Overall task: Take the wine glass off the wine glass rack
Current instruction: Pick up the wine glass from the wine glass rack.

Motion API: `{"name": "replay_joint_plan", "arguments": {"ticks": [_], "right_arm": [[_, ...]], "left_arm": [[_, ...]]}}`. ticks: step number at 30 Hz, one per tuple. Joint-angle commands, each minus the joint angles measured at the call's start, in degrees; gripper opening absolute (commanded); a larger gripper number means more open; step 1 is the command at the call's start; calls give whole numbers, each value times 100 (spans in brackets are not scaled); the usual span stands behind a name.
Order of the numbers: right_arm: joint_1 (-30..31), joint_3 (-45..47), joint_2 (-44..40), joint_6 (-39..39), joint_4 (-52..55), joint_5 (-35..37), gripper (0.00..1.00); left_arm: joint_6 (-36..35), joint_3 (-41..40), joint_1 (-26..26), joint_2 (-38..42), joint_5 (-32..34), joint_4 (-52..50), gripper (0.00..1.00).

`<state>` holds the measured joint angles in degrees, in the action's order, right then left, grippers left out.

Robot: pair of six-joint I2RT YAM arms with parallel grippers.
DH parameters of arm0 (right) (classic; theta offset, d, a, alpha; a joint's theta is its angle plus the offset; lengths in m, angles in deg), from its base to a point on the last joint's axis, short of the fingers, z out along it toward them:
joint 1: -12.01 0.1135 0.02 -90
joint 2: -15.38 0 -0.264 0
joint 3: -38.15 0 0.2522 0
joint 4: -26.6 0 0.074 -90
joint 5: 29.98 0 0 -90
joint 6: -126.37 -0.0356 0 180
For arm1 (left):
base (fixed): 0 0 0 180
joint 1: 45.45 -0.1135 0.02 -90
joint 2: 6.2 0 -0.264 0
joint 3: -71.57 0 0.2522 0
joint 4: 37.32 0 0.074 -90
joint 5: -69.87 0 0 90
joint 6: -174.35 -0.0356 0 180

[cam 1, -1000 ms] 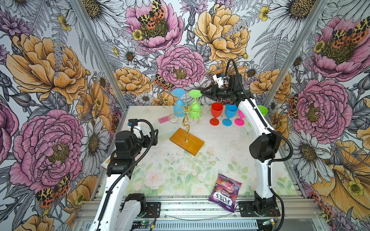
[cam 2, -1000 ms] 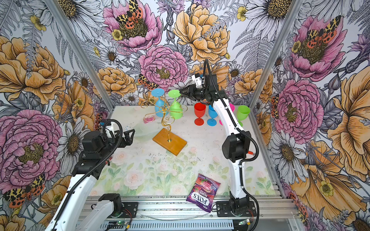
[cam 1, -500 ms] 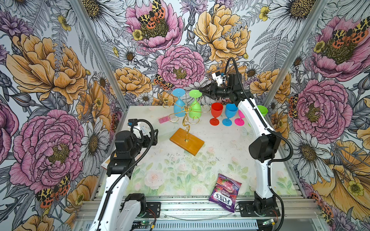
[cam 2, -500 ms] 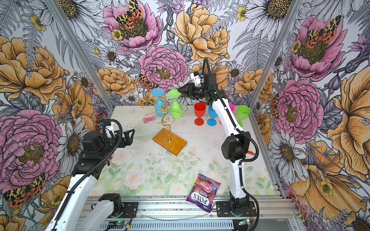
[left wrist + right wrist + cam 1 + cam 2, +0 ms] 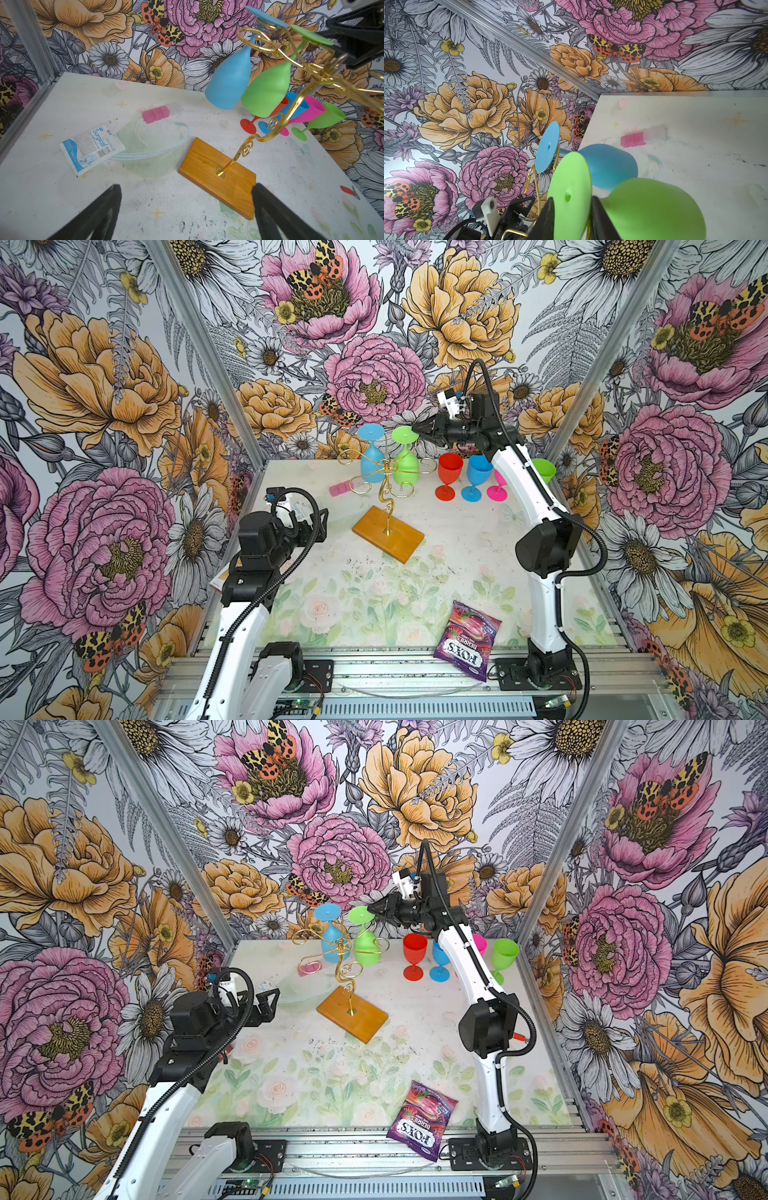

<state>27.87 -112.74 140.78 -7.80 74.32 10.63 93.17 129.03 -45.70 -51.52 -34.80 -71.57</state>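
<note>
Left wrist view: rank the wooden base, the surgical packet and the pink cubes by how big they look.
Largest to smallest:
1. wooden base
2. surgical packet, somewhat smaller than the base
3. pink cubes, clearly smallest, though they lie farther from the camera, which shrinks them a little

Bright, even, diffuse light fills the cell in both top views. The worktop (image 5: 457,539) carries only faint, soft shadows. Everything there is sharp, though the frame posts (image 5: 205,344) splay outward toward the picture edges. In the left wrist view the left gripper (image 5: 186,187) shows as dark, blurred fingers, and the upper wire of the wine glass rack (image 5: 203,166) ahead of it smears. In the right wrist view the green wine glass (image 5: 650,209) at the right gripper (image 5: 572,204) is out of focus. The wall (image 5: 477,104) beyond it is crisp, with a pale wash of glare.
</note>
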Motion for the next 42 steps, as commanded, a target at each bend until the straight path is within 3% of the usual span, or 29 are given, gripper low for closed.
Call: {"name": "replay_joint_plan", "arguments": {"ticks": [1, 7, 14, 24, 42], "right_arm": [[35, -216, 145, -11, -144, -93, 25], [22, -212, 173, -28, -144, -95, 20], [2, -212, 255, -52, -144, -80, 32], [21, -210, 327, -66, -144, -139, 34], [-4, -228, 153, -159, -249, -163, 6]], "left_arm": [[-105, -90, -52, 67, -109, 122, 99], [-106, -91, -56, 67, -106, 124, 99], [-100, -99, -59, 83, -106, 129, 99], [-110, -99, -56, 76, -108, 124, 99], [-96, -81, -72, 41, -115, 146, 99]]}}
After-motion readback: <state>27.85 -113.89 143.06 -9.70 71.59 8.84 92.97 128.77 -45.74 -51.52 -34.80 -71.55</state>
